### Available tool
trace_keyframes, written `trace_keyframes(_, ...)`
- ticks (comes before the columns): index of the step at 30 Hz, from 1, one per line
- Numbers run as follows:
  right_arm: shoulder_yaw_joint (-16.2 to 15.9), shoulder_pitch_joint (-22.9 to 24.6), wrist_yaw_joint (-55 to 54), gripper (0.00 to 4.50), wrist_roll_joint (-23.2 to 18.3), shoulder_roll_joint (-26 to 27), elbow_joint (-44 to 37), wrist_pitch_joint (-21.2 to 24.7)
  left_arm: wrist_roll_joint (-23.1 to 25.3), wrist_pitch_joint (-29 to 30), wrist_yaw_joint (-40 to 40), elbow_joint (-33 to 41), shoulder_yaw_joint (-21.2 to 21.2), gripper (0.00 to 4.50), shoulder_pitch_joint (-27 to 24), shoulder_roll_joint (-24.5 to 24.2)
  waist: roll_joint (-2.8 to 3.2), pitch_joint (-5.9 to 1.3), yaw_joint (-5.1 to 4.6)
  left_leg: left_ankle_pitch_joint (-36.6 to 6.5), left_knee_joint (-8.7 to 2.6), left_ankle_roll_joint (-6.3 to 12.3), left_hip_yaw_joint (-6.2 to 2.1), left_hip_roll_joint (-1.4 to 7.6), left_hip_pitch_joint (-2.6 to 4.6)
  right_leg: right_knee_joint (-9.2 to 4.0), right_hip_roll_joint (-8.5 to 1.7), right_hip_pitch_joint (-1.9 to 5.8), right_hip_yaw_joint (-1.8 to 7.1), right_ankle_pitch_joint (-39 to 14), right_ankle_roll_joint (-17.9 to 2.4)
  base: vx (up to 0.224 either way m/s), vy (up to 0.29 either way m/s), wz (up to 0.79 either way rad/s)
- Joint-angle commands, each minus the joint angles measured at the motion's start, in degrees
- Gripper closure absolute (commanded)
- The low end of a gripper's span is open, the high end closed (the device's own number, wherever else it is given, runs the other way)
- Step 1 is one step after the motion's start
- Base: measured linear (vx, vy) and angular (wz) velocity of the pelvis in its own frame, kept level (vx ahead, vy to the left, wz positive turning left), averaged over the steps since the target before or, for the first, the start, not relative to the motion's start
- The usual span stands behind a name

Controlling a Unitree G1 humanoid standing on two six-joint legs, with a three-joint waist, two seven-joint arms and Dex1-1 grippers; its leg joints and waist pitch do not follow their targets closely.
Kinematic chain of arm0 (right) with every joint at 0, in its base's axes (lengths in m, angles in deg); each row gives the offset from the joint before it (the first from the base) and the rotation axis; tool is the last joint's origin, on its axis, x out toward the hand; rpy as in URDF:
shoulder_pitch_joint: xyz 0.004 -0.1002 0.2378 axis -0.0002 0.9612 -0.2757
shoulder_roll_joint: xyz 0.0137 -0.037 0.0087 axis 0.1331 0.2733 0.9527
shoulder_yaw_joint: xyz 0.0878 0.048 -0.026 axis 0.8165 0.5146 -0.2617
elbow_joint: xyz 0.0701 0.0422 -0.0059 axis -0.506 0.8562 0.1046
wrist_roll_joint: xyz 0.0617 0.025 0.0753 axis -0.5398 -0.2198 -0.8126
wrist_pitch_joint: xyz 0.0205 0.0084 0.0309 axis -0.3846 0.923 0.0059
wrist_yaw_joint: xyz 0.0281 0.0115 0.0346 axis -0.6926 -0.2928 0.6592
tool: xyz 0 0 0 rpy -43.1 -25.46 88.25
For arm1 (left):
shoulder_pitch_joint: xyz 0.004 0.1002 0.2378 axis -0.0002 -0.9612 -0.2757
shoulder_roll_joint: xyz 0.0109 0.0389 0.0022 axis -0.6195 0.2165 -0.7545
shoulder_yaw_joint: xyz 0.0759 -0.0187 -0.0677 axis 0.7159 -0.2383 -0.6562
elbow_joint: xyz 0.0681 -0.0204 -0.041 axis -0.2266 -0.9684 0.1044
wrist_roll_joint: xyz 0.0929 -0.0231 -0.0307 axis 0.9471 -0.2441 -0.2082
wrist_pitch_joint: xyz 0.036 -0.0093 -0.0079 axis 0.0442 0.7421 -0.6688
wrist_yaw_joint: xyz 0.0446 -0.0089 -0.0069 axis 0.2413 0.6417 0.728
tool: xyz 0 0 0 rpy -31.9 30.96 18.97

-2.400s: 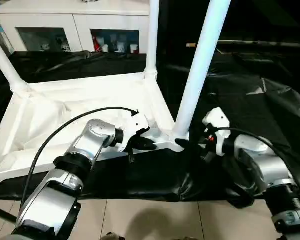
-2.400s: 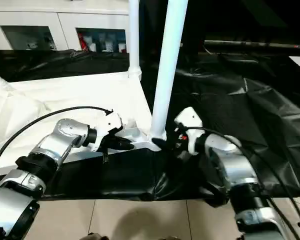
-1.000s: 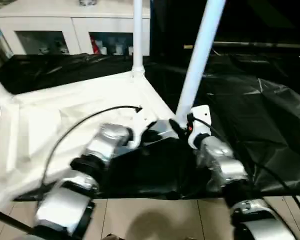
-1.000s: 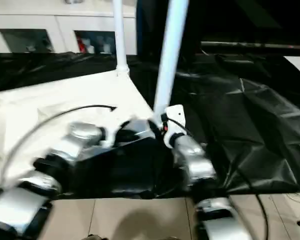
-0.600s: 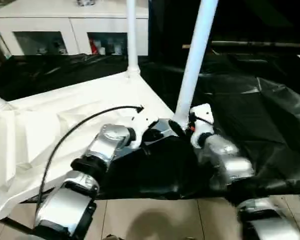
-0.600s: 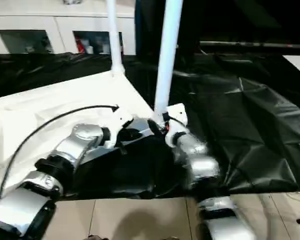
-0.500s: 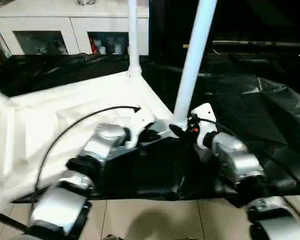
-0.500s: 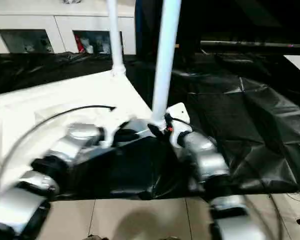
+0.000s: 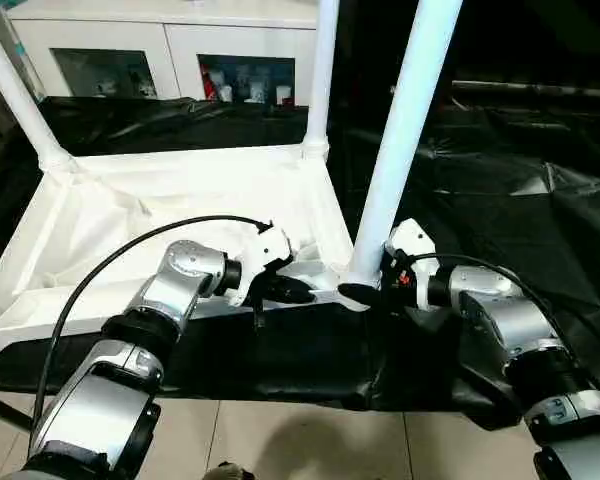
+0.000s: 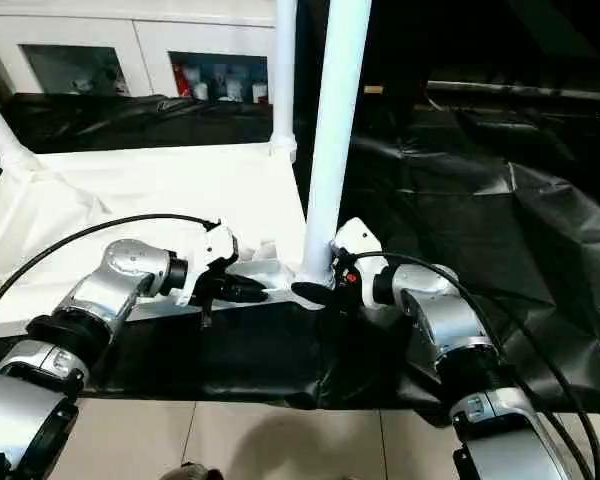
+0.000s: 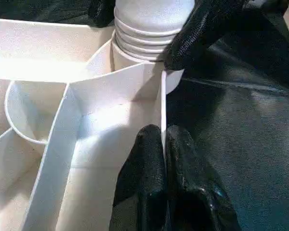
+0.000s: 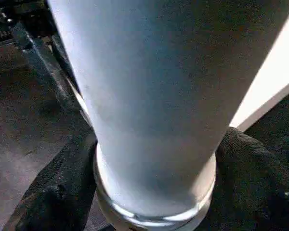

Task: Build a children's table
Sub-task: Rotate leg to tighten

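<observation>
Since about a second ago the tabletop [image 9: 180,205] has swung back round so its near rim runs pretty much square across the head view again, and both forearms have spread out wider to the sides. It's lying upside down on the black sheet [image 9: 520,200], sockets up.

Three legs are standing in their sockets: one at the far-left corner around 10 o'clock [image 9: 15,95], one at the far-right corner about 12 o'clock [image 9: 320,80], and the big near one [image 9: 405,130] rising from the near-right corner socket, roughly 1 o'clock from the middle of the picture.

Left gripper [image 9: 285,290] has its two black fingers [image 11: 151,183] pinched together on the thin upright rim wall of the tabletop, just beside that near-right socket. You can see the rim edge sandwiched between them in the left wrist view.

Right gripper [image 9: 365,292] comes in from the 3 o'clock side with its fingers [image 12: 62,192] spread wide around the base of the near leg, one on each side, right down at the ribbed collar [image 11: 144,38] where it meets the socket. Can't tell if they're actually squeezing it.

White cabinet with glass doors [image 9: 160,50] sits at the back behind the sheet.
</observation>
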Motion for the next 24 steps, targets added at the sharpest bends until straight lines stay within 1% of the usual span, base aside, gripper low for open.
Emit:
trace_keyframes(1,-0.9,-0.8,0.4,1.16,0.3,0.3,-0.2,0.2,-2.4,-2.2,-4.3,0.0,0.6,4.50,0.0,2.4,-1.09,-3.84,-0.06,-13.4,-3.66,3.13,-0.94,2.48,1.33,-4.00,-3.41,2.48,2.32,-14.9,-13.4,0.000,0.000,0.00)
trace_keyframes(3,-0.5,-0.8,0.4,1.20,-0.1,0.5,0.0,0.1,-2.3,-2.4,-4.0,-0.2,0.5,4.50,0.2,2.3,-1.02,-3.86,-0.10,-13.3,-3.68,2.97,-0.99,2.46,1.28,-3.99,-3.37,2.48,2.31,-15.1,-13.1,0.000,0.000,0.00)
trace_keyframes(4,-0.1,-0.8,0.4,1.41,-0.5,0.8,0.2,0.0,-2.3,-2.4,-3.9,-0.6,0.4,4.50,0.3,2.3,-0.99,-3.91,-0.11,-13.2,-3.66,2.91,-0.99,2.46,1.30,-3.96,-3.35,2.46,2.31,-14.8,-13.1,0.000,0.000,0.00)
trace_keyframes(5,-0.1,-0.8,0.4,1.52,-0.6,0.8,0.2,0.0,-2.3,-2.4,-3.9,-0.7,0.4,4.50,0.3,2.3,-0.96,-3.89,-0.12,-13.2,-3.68,2.90,-1.00,2.45,1.30,-3.95,-3.33,2.44,2.30,-14.7,-13.2,0.000,0.000,0.00)
trace_keyframes(7,0.0,-0.9,0.5,1.57,-0.6,0.8,0.4,0.0,-2.1,-2.6,-3.8,-1.0,0.4,4.50,0.4,2.3,-1.00,-3.91,-0.11,-13.1,-3.69,2.91,-1.02,2.46,1.29,-3.92,-3.32,2.47,2.27,-14.5,-13.2,0.000,0.000,0.00)
trace_keyframes(8,0.1,-0.9,0.5,1.66,-0.6,0.8,0.5,0.0,-1.9,-2.7,-3.7,-1.2,0.4,4.50,0.5,2.3,-0.95,-3.88,-0.12,-13.3,-3.70,2.88,-1.02,2.46,1.27,-3.95,-3.31,2.45,2.27,-14.6,-13.2,0.000,0.000,0.00)
trace_keyframes(13,1.1,-0.6,-1.0,1.72,-0.6,1.5,1.4,-0.1,-1.3,-2.8,-2.5,-2.0,0.1,4.50,0.7,2.4,-0.94,-3.93,-0.14,-13.2,-3.62,2.89,-0.97,2.41,1.30,-3.93,-3.30,2.45,2.29,-14.3,-13.4,0.000,0.000,0.00)
trace_keyframes(15,2.2,-0.5,-5.0,1.72,-0.2,2.6,2.7,0.0,-0.9,-2.8,0.0,-2.7,-0.2,4.50,0.8,2.8,-0.95,-3.90,-0.21,-13.2,-3.65,2.83,-0.99,2.41,1.28,-3.94,-3.32,2.41,2.30,-14.4,-13.4,0.000,0.000,0.00)
trace_keyframes(16,3.1,-0.5,-8.7,1.73,0.2,3.6,3.8,0.1,-0.4,-2.7,2.8,-3.4,-0.5,4.50,1.1,3.2,-0.80,-3.84,-0.42,-14.2,-3.77,2.17,-1.06,2.41,1.40,-4.14,-3.37,2.24,2.32,-16.1,-13.1,0.000,0.000,0.00)
trace_keyframes(18,6.2,-0.3,-21.1,1.73,0.8,7.5,6.3,0.0,1.6,-1.6,12.7,-6.2,-1.1,4.50,2.6,5.0,-0.76,-3.69,-0.85,-15.9,-3.97,1.11,-1.18,2.37,1.59,-4.46,-3.36,2.00,2.38,-18.5,-12.5,0.000,0.000,0.00)
trace_keyframes(19,8.2,-0.2,-28.0,1.73,0.7,9.7,7.2,0.5,2.5,-0.7,18.3,-7.6,-1.5,4.50,3.3,6.0,-0.67,-3.60,-1.16,-17.3,-4.16,-0.20,-1.31,2.36,1.85,-4.65,-3.30,1.74,2.39,-20.5,-11.8,0.000,0.000,0.00)
trace_keyframes(20,9.1,-0.1,-31.4,1.73,0.6,10.9,7.6,0.6,2.6,-0.6,20.3,-8.1,-1.8,4.50,3.6,6.7,-0.76,-3.61,-1.34,-18.0,-4.25,-0.68,-1.43,2.32,1.90,-4.76,-3.38,1.77,2.34,-21.4,-11.6,0.000,0.000,0.00)
trace_keyframes(21,10.2,-0.2,-35.1,1.73,0.5,12.2,8.0,0.6,2.5,-0.6,22.4,-8.7,-2.2,4.50,3.9,7.6,-0.67,-3.55,-1.67,-18.6,-4.39,-1.20,-1.53,2.32,1.98,-5.00,-3.38,1.68,2.32,-22.5,-11.0,0.000,0.000,0.00)
trace_keyframes(22,10.9,-0.2,-39.1,1.73,1.0,13.4,8.4,0.2,2.5,-0.5,24.8,-9.2,-2.6,4.50,4.3,8.5,-0.76,-3.65,-1.97,-19.0,-4.31,-1.26,-1.51,2.23,2.05,-5.13,-3.35,1.66,2.35,-22.2,-10.8,0.000,0.000,0.00)
trace_keyframes(23,11.3,-0.2,-42.1,1.73,1.4,14.3,8.7,0.2,2.5,-0.4,26.4,-9.7,-2.8,4.50,4.6,9.3,-0.78,-3.69,-2.07,-18.7,-4.38,-1.10,-1.52,2.22,1.97,-5.14,-3.33,1.77,2.35,-21.7,-10.8,0.000,0.000,0.00)
trace_keyframes(24,11.6,-0.2,-44.4,1.73,1.5,15.5,8.9,0.3,2.6,0.0,29.2,-10.2,-3.1,4.50,5.0,10.3,-0.78,-3.66,-2.08,-18.7,-4.33,-0.72,-1.46,2.12,1.91,-5.16,-3.29,1.72,2.38,-21.3,-10.7,0.000,0.000,0.00)
